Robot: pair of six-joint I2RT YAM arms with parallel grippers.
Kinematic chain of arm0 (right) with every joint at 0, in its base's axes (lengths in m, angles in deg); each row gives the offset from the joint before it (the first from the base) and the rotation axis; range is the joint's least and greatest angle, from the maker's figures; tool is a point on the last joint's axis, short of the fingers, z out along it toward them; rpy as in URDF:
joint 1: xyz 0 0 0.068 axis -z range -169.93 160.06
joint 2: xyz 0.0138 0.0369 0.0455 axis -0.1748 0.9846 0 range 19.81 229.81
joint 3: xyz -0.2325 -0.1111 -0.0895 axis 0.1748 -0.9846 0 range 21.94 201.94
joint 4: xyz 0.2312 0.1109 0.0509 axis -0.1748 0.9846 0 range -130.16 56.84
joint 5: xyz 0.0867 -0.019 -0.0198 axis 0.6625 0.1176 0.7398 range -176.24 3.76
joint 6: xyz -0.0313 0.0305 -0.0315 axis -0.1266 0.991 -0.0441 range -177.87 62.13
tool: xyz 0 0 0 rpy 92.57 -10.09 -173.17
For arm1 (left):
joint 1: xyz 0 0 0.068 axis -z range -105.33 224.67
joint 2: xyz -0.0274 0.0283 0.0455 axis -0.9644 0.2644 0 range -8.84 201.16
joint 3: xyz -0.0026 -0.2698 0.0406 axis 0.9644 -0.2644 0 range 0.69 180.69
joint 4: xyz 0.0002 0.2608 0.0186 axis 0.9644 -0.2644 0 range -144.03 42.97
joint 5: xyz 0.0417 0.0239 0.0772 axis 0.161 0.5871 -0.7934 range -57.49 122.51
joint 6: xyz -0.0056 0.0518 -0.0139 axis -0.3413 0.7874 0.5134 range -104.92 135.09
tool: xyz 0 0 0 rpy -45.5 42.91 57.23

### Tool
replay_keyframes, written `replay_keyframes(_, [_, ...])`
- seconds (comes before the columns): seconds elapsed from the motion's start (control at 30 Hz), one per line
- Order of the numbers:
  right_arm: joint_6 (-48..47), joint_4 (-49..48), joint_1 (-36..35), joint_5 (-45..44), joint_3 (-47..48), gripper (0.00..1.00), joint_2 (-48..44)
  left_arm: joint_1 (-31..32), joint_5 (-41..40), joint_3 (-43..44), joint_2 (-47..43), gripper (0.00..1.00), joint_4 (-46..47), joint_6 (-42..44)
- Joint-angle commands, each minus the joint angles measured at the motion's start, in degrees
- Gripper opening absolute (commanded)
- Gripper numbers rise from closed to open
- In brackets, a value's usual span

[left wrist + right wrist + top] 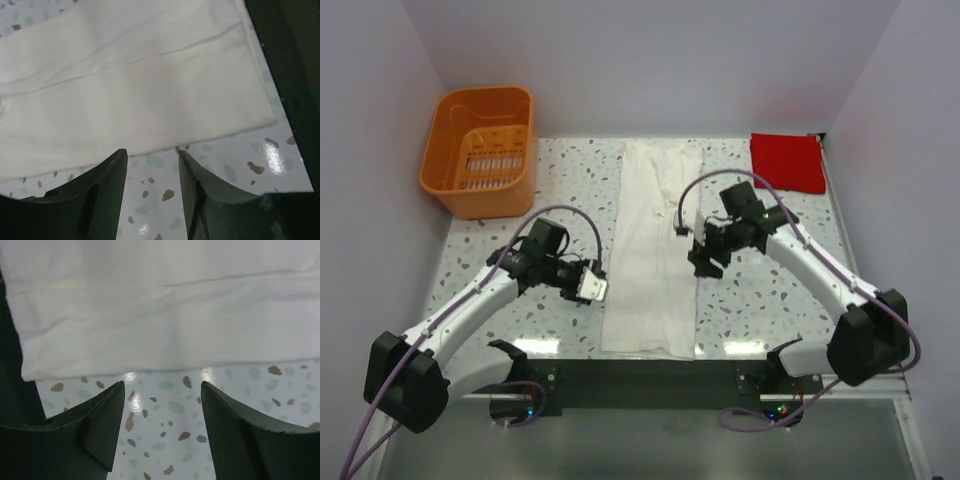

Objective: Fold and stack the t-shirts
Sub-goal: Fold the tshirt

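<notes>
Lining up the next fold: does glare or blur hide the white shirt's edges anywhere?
Top view: even light, white shirt crisp-edged. Left wrist: glare on the table by the shirt corner, edge readable. Right wrist: small glints along the hem, edge clear.

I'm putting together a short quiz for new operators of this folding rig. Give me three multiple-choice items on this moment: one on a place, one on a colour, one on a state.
1. Where does the red t-shirt lie?
A) at the far right corner of the table
B) at the near left corner
C) in the centre

2. What colour is the basket?
A) blue
B) orange
C) green

3. How do the left end effector and the right end effector stand?
A) both shut on cloth
B) one open, one shut
C) both open and empty

Answers:
1 A, the top view shows it folded by the far right edge.
2 B, its slotted walls are plainly orange.
3 C, each wrist view shows bare table between parted fingers, just short of the white t-shirt.
</notes>
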Motion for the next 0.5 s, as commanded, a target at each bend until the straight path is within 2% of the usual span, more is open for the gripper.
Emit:
replay_keyframes(0.0, [-15.45,4.07,-6.8,3.74,-12.4,0.68,-10.9,6.33,2.87,-5.87,-3.92,0.51,-8.5,17.94])
replay_keyframes(0.07, [-20.1,1.87,-11.46,2.95,-19.76,0.69,-17.56,11.16,2.42,-9.57,-6.82,0.51,-7.27,20.84])
replay_keyframes(0.2, [-25.14,1.16,-19.91,3.21,-25.96,0.7,-23.48,18.65,1.29,-14.14,-9.21,0.52,-4.45,22.33])
replay_keyframes(0.37, [-27.59,-0.24,-29.32,1.37,-29.91,0.68,-23.67,26.82,-1.79,-18.28,-7.72,0.52,2.3,21.29])
replay_keyframes(0.47, [-29.7,-2.62,-31.08,0.31,-31.41,0.67,-21.65,28.16,-3.64,-18.28,-5.09,0.52,4.42,20.05])
